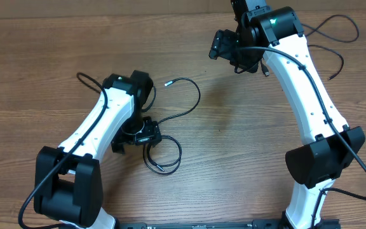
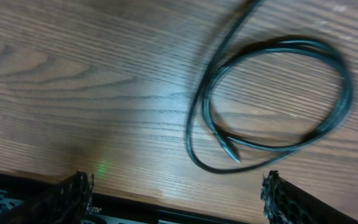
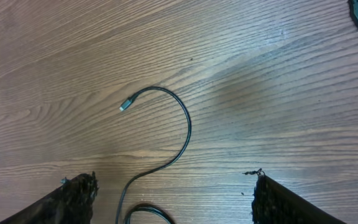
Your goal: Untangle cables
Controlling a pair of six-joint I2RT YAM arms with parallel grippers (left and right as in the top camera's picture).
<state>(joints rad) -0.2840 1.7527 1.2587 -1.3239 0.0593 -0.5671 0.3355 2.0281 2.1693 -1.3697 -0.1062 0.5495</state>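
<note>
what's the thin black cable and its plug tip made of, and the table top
Cable: probably a rubber or plastic sheath, matte black; it lies in smooth curves. Plug tip: looks like metal, pale silvery against the cord. Table: wood or wood-look laminate, brown grain lines, soft sheen; cannot tell which.

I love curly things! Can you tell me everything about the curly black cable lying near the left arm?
The cable is a thin black cord that looks rubbery. It lies flat on the wooden table, curled into a loose loop of about two overlapping turns. One small plug end rests inside the loop, and another strand runs off out of view. Nothing holds it: the left gripper has its jaws open, apart from it.
</note>
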